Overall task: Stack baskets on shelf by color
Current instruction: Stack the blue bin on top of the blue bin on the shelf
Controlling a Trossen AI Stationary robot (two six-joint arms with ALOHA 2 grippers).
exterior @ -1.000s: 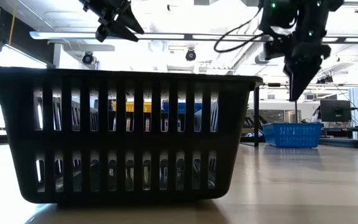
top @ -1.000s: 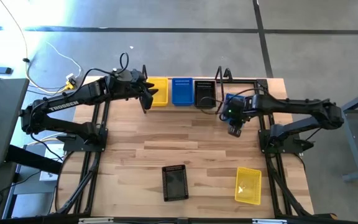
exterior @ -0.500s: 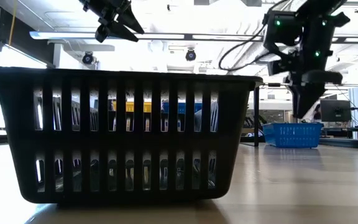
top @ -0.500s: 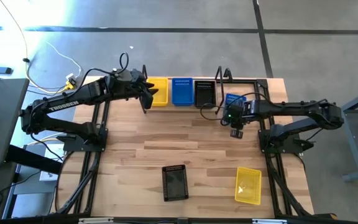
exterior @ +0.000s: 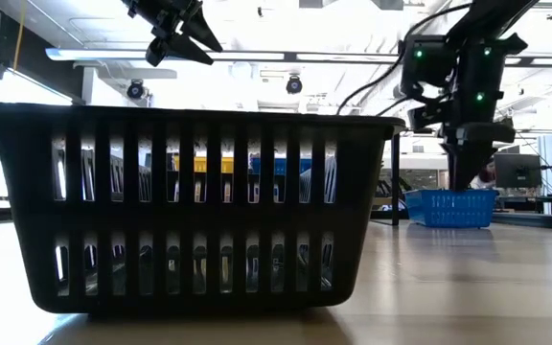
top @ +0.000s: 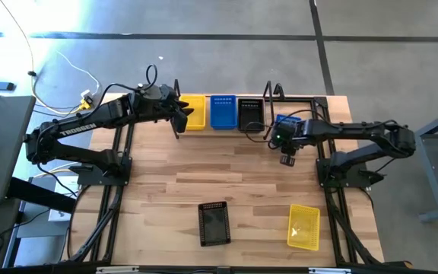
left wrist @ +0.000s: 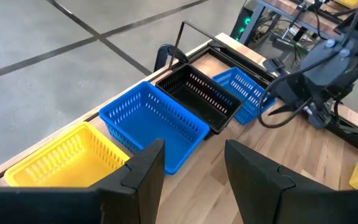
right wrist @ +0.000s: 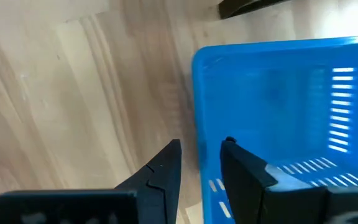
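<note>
While the left gripper point(top: 179, 116) hangs with its fingers spread and empty just left of the shelf point(top: 271, 93) at the table's far edge, the right gripper point(right wrist: 199, 163) points down over a loose blue basket point(right wrist: 291, 118) lying on the wood just right of the shelf row. Its fingers point(right wrist: 160, 171) stand apart astride that basket's near-left rim, one outside and one inside the wall, with a gap still showing, so nothing is pinched. On the shelf sit three stacks side by side: a yellow basket point(top: 194, 111) at the left, a second blue basket point(top: 222, 111) in the middle, and a black basket point(top: 251, 114) at the right. Near the table's point(top: 166, 183) front edge, well apart from the shelf, another black basket point(top: 214, 223) lies left of another yellow basket point(top: 304, 227), both open side up.
</note>
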